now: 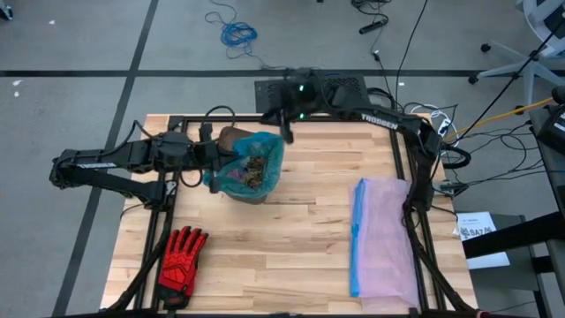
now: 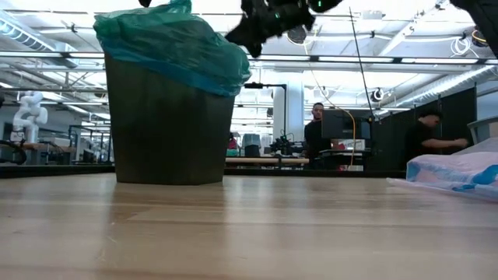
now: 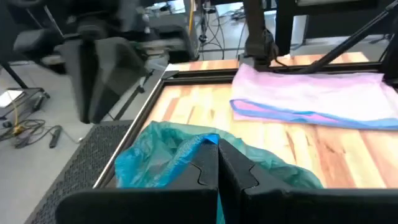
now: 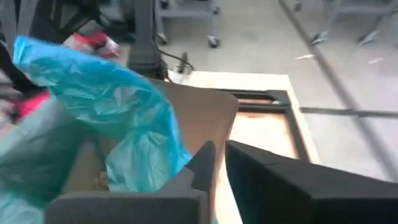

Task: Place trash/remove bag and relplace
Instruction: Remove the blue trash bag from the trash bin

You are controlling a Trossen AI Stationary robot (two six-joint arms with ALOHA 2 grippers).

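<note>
A dark bin point(image 2: 167, 124) stands on the table near its far-left part, lined with the teal-green bag point(image 1: 265, 150), whose rim drapes over the top point(image 2: 171, 43). Tan-brown trash lumps point(image 1: 254, 168) lie inside. My left gripper point(image 1: 212, 166) is at the bin's left rim, shut on the bag. My right gripper point(image 1: 285, 134) hovers at the bin's far-right rim. In the right wrist view its fingertips point(image 4: 219, 162) stand a narrow gap apart beside a raised teal fold point(image 4: 124, 106). My left gripper point(image 3: 217, 162) pinches a fold of the bag's rim point(image 3: 210, 140) between its two fingers, coming level from the table's left side. The rest of the bag spreads slack over the bin beyond the fingers point(image 3: 168, 149). My right gripper stands beside the bag's rim; whether it touches, I cannot tell.
A pale lilac bag with a blue rim point(image 1: 384, 234) lies flat along the table's right side. A red-and-black glove point(image 1: 181, 256) lies near the near-left corner. Bare wood stretches between them. People sit at desks in the room beyond point(image 2: 315, 124).
</note>
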